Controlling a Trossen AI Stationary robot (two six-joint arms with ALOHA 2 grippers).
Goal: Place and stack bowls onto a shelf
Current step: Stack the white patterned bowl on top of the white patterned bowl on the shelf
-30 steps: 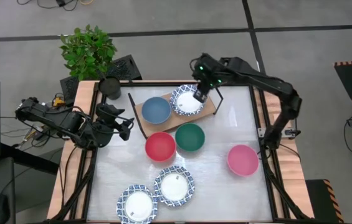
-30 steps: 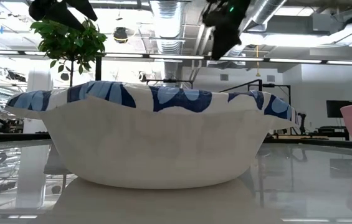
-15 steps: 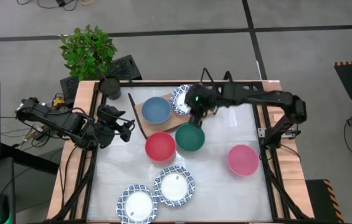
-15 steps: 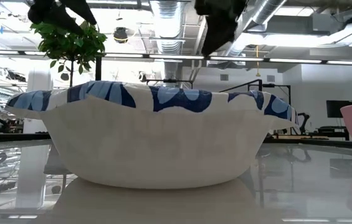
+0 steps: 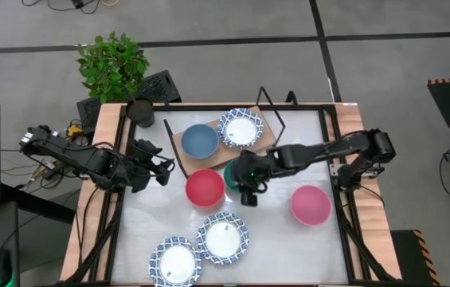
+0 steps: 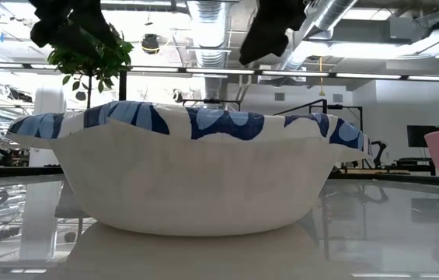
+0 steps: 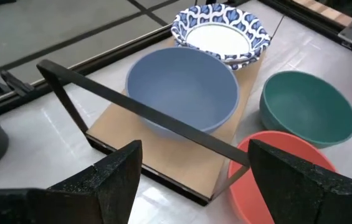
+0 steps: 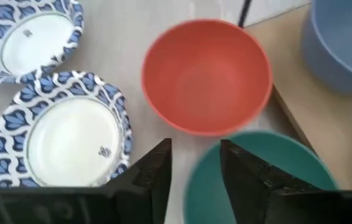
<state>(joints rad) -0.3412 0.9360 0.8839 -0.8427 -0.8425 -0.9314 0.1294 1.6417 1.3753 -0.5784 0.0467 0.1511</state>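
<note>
The light-brown shelf [image 5: 266, 142] holds a blue bowl [image 5: 199, 141] and a blue-patterned white bowl [image 5: 240, 127]. On the table stand a red bowl [image 5: 205, 187], a green bowl [image 5: 232, 170], a pink bowl [image 5: 311, 205] and two patterned bowls [image 5: 223, 237] [image 5: 175, 263]. My right gripper [image 5: 248, 190] is open over the green bowl [image 8: 288, 155], one finger over its inside and one outside its rim. My left gripper [image 5: 158, 167] is open and empty, left of the shelf [image 7: 163, 155]. My right gripper comes down at the green bowl's rim [image 8: 202, 186] on the side toward the red bowl. Its fingers [image 8: 147, 180] do not yet touch the rim. The bowl stands on the table.
The shelf's black wire frame [image 7: 144, 112] stands up at both ends of the board. A potted plant [image 5: 113, 64] and a dark cup [image 5: 139, 112] stand at the far left corner. A patterned bowl [image 6: 196, 171] fills the low view.
My right gripper has left the patterned bowl on the shelf and gone toward the table's near edge and a little left, coming over the green bowl. The patterned bowl stays on the shelf beside the blue one.
</note>
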